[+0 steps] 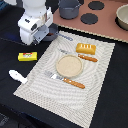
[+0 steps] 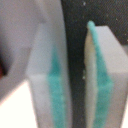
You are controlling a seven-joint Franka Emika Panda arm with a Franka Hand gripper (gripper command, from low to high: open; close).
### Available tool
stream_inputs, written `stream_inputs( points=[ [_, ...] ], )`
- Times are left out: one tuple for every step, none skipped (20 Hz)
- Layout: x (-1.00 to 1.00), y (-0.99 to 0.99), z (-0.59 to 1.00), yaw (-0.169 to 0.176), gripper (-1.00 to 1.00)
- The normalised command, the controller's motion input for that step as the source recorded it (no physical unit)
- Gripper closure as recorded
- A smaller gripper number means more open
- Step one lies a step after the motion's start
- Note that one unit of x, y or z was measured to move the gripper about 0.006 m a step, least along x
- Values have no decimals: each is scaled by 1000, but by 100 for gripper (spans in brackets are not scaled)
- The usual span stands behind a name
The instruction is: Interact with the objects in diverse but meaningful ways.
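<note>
Gripper (image 2: 75, 80) narrowly parted, green-edged pads (image 2: 57, 95) close together, a grey pan's wall between them. Low just off the placemat's (image 1: 95, 95) far corner. Tan plate (image 1: 68, 65) mid-mat, orange bread loaf (image 1: 85, 47) beyond, orange-handled cutlery (image 1: 70, 81) alongside; yellow box (image 1: 27, 56) and white utensil (image 1: 17, 76) off the mat.

A mock kitchen set up on a robot test bench.

A black bench (image 1: 112, 95) carries a woven placemat (image 1: 70, 70) laid with a plate (image 1: 68, 65), toy cutlery (image 1: 66, 80) and bread (image 1: 85, 47), beside a play stove (image 1: 95, 17) with black burners and a grey pot (image 1: 69, 8).
</note>
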Motion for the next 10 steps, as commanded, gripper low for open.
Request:
stream_inputs(
  points=[
    [-234, 0, 563, 9, 100],
    [-151, 0, 900, 0, 100],
    [-46, 0, 1000, 0, 100],
    [0, 0, 1000, 0, 100],
    [54, 0, 1000, -33, 100],
    [231, 0, 1000, -74, 100],
    [340, -17, 1000, -111, 100],
    [391, -37, 1000, -131, 100],
    [440, -49, 1000, -138, 100],
    [520, 0, 983, -131, 100]
  ],
)
